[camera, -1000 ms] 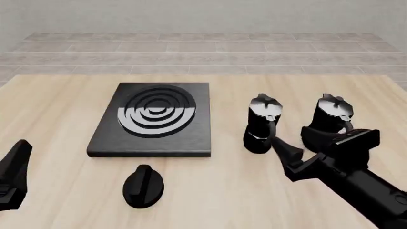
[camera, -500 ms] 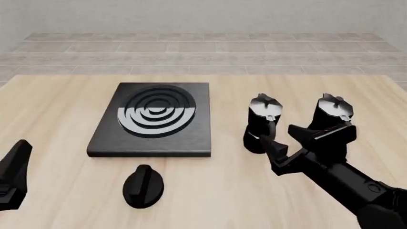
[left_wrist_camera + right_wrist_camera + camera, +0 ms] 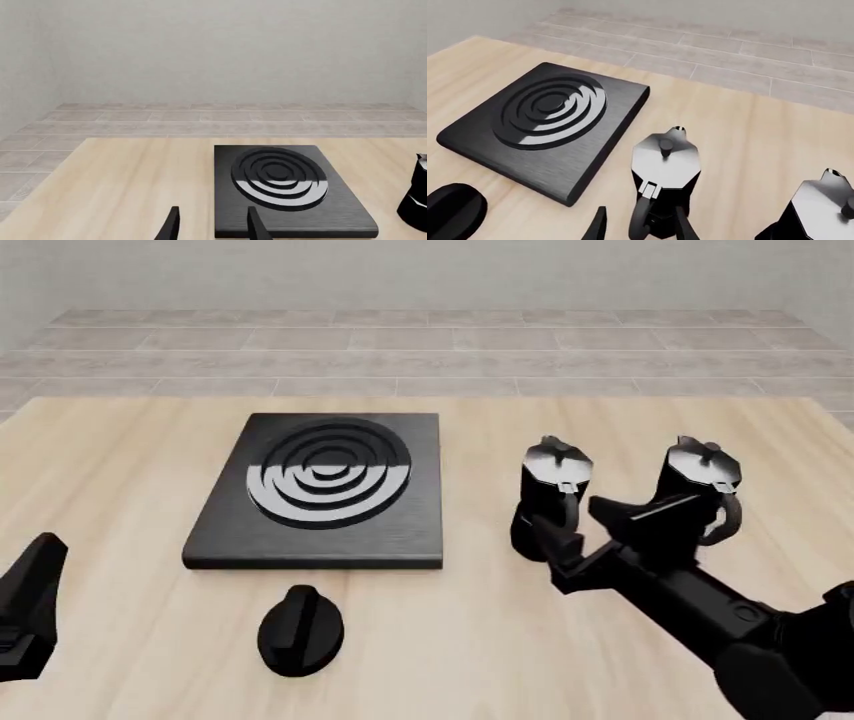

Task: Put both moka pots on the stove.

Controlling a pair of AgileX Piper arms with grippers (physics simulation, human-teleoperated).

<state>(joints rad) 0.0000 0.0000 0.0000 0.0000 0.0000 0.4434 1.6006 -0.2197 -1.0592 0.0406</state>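
Note:
Two black moka pots with silvery lids stand upright on the table right of the stove [image 3: 320,490]: the left pot [image 3: 547,495] and the right pot [image 3: 697,483]. My right gripper [image 3: 587,525] is open just in front of the left pot, one finger by its base and handle. In the right wrist view the left pot [image 3: 665,172] stands close ahead, and its handle lies between the open fingertips [image 3: 681,227]; the right pot [image 3: 820,210] is beside it. My left gripper [image 3: 213,230] is open and holds nothing, low at the near left [image 3: 27,610], facing the stove [image 3: 280,185].
A low round black knob [image 3: 300,630] with a ridge lies on the wood in front of the stove and shows in the right wrist view's corner [image 3: 450,212]. One moka pot [image 3: 417,200] shows at the edge of the left wrist view. A tiled floor lies beyond the table's far edge.
My right gripper has moved left and forward, from in front of the right pot to the left pot's handle side. The pots, the stove and the left arm have not moved.

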